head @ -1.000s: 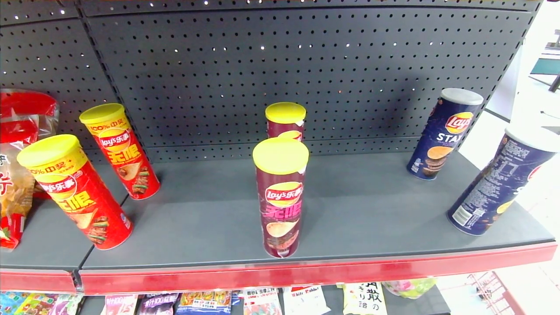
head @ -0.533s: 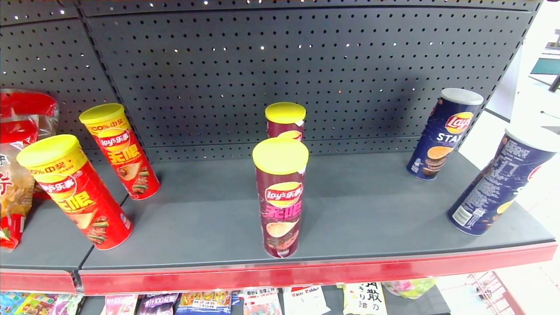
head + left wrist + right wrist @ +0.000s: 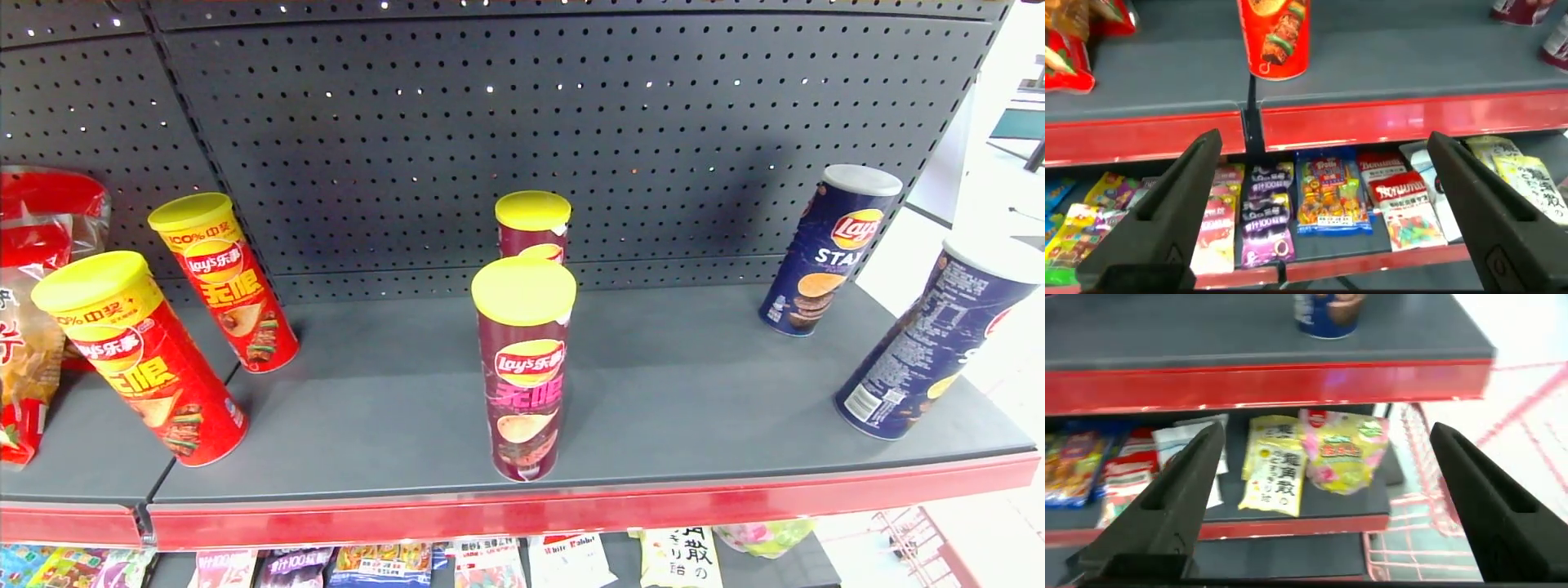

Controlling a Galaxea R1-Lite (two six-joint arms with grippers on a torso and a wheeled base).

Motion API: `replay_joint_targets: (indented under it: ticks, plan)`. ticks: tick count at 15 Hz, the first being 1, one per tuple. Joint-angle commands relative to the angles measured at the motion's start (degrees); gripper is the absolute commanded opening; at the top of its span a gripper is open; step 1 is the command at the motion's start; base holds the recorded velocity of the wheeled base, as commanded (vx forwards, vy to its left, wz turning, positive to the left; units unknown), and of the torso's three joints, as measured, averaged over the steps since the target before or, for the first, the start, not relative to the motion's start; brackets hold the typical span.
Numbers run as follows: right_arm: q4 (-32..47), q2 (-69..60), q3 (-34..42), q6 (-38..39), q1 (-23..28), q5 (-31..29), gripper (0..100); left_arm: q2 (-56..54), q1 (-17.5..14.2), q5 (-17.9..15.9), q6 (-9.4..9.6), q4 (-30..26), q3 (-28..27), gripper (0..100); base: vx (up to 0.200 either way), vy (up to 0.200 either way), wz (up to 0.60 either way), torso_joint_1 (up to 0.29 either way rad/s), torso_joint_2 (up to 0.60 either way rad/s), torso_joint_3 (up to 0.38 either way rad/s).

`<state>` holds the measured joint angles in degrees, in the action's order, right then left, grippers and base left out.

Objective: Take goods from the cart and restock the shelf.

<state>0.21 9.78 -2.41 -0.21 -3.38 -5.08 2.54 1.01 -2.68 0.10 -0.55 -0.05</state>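
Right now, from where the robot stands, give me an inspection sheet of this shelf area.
Surface: grey shelf with a red front edge, bare between the cans.
Job's things: red chip cans left, maroon chip cans centre, blue chip cans right, all standing.
Clutter: snack bags at the shelf's left end; packets on the lower shelf.
Grippers: left gripper and right gripper open, empty, facing the lower shelf.
Cables: nothing seen.
Surroundings: pegboard back panel; red wire cart lower right.

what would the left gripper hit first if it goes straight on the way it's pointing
Probably the snack packets on the lower shelf, framed between the open fingers of the left gripper. Depth is unclear, so the red shelf edge above them could come first.
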Motion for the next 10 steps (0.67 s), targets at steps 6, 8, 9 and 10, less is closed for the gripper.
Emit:
replay_joint_targets:
  ticks: [6,8,9,10]
  plan:
    - [-0.3,-6.3,2.4,-0.1,1.7,9.4,100,-2.2,-0.5,0.0,-0.19,0.0,0.0,100,0.000,0.000,0.00,0.000,0.00,0.000]
    - [-0.3,-8.0,2.4,-0.1,2.4,9.3,100,-2.2,-0.5,0.1,-0.10,0.0,0.0,100,0.000,0.000,0.00,0.000,0.00,0.000]
    - [-0.4,-9.6,2.4,-0.1,3.2,9.3,100,-2.3,-0.5,0.4,-0.01,0.1,0.0,100,0.000,0.000,0.00,0.000,0.00,0.000]
    - [-0.4,-9.7,2.4,-0.1,3.2,9.3,100,-2.3,-0.5,0.5,-0.01,0.0,0.0,100,0.000,0.000,0.00,0.000,0.00,0.000]
